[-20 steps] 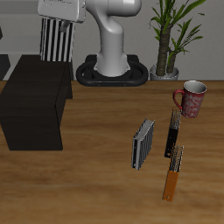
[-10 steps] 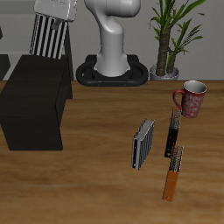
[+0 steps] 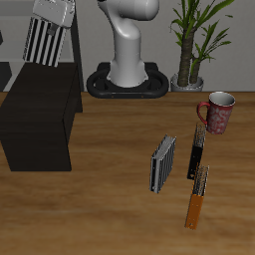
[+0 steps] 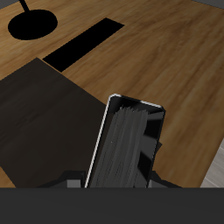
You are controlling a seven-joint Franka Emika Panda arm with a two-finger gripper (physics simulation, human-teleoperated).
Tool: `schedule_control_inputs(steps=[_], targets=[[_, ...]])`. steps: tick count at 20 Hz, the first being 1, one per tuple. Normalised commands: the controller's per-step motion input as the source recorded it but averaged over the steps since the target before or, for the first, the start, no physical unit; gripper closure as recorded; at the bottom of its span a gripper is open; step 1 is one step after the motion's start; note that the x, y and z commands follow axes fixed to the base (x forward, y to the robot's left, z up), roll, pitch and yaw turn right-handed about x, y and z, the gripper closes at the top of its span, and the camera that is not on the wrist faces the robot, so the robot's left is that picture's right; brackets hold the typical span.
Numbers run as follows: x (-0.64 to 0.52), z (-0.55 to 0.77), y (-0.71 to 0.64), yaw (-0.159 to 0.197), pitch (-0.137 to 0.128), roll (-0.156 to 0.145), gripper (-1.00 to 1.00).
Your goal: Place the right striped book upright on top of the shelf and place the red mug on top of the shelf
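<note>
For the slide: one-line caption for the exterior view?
Gripper holds the right striped book above the shelf; red mug waits on the table.

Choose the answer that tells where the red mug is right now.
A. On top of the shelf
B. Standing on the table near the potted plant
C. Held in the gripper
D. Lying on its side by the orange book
B: the red mug stands upright on the table, just in front of the potted plant, far from the shelf.

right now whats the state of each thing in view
right striped book: held in the tool, above the shelf, tilted
shelf: top bare
red mug: upright on the table, untouched
grey striped book: standing on the table
dark book: on edge
orange book: on edge
</note>
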Motion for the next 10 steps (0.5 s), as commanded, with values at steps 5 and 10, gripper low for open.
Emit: schedule_control_inputs(steps=[5, 10], targets=[[0.00, -0.21, -0.07, -0.027, 0.024, 0.018, 1.00], [-0.03, -0.16, -0.01, -0.052, -0.020, 0.091, 1.00]])
